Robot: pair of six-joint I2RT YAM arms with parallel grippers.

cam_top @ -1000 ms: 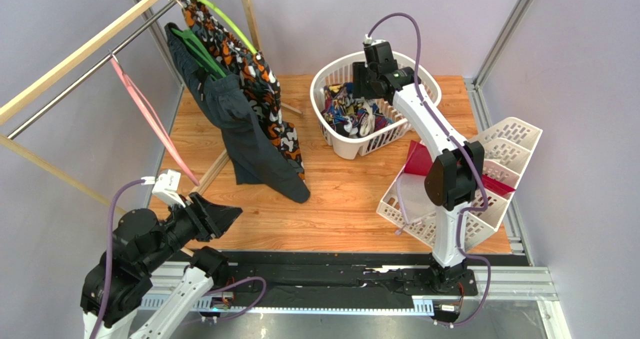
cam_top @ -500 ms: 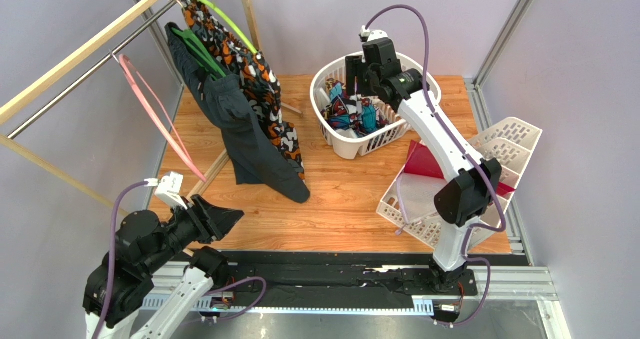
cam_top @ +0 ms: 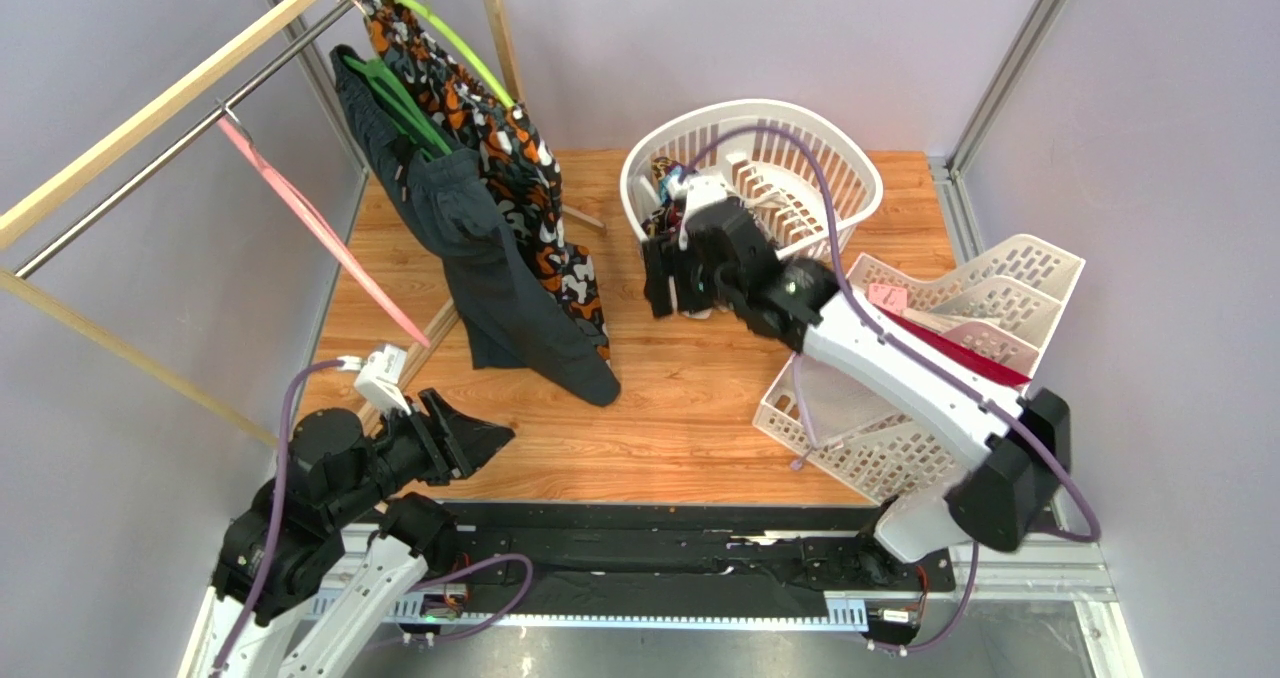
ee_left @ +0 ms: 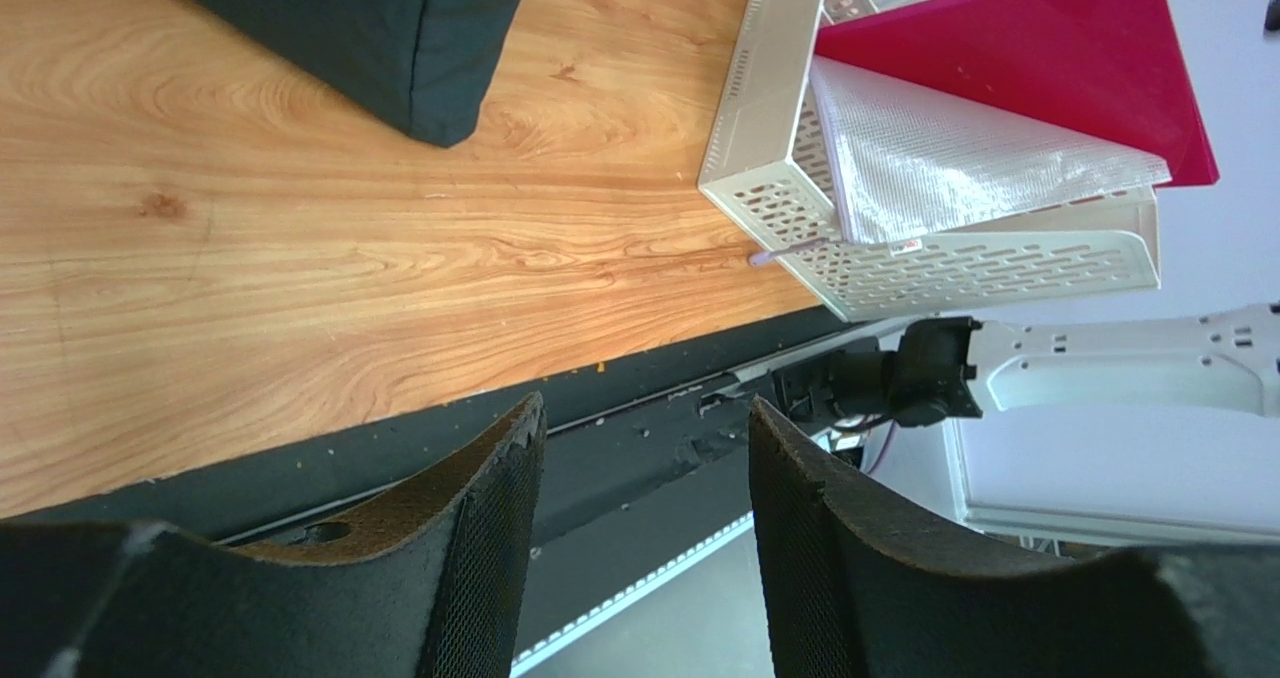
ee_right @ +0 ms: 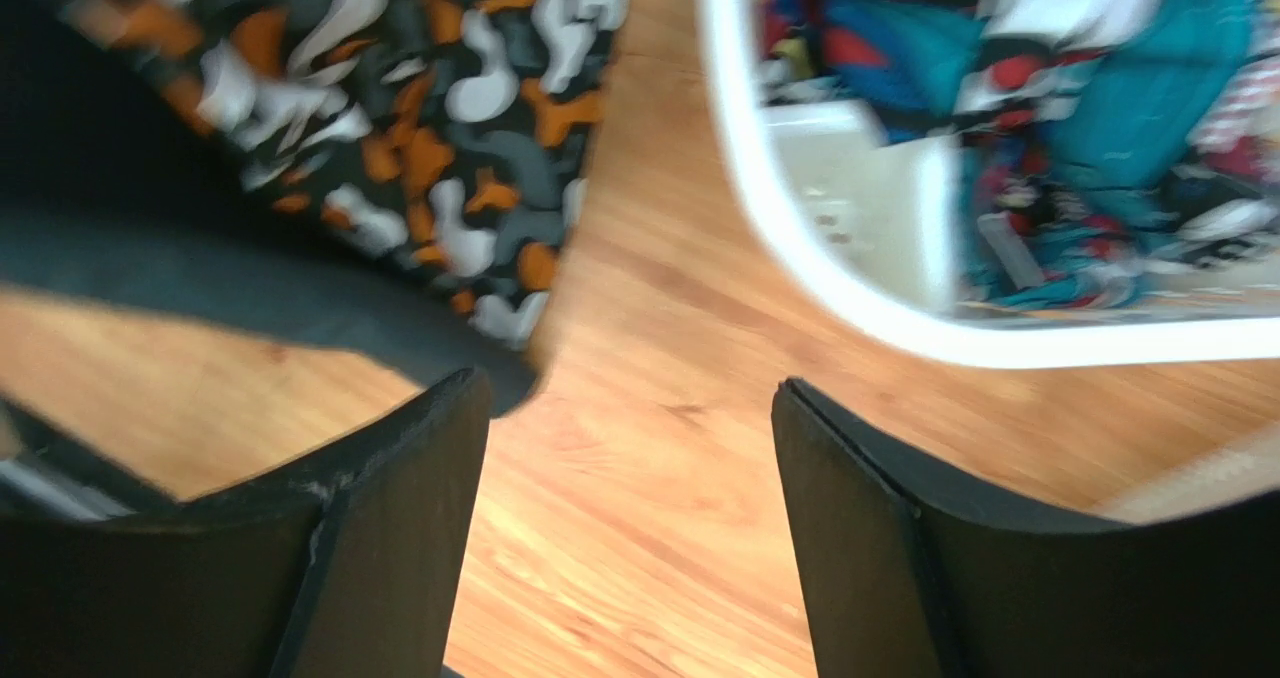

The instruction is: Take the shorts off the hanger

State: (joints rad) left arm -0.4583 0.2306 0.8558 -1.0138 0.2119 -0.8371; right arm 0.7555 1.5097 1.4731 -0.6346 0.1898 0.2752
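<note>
The pink hanger (cam_top: 313, 225) hangs bare from the metal rail at the left. The multicolour shorts (ee_right: 1112, 93) lie bunched inside the white laundry basket (ee_right: 842, 306); in the top view only a bit of the shorts (cam_top: 666, 207) shows past my right arm. My right gripper (cam_top: 657, 279) hovers open and empty over the wood just in front-left of the basket (cam_top: 781, 113), and its wrist view (ee_right: 631, 390) shows bare table between the jaws. My left gripper (cam_top: 484, 441) is open and empty near the table's front-left edge, with the black base rail between its jaws (ee_left: 646, 416).
An orange-black-white garment (cam_top: 519, 183) and a dark charcoal garment (cam_top: 504, 296) hang from green hangers on the rail, their hems reaching the table. A white slotted rack (cam_top: 1037, 281) with a red folder (ee_left: 1037, 63) stands at the right. Wooden frame bars cross the left side.
My right arm has drawn back out of the basket toward the front left, its jaws spreading wider, and the shorts stay in the basket. The pink hanger swings. My left arm has shifted slightly right.
</note>
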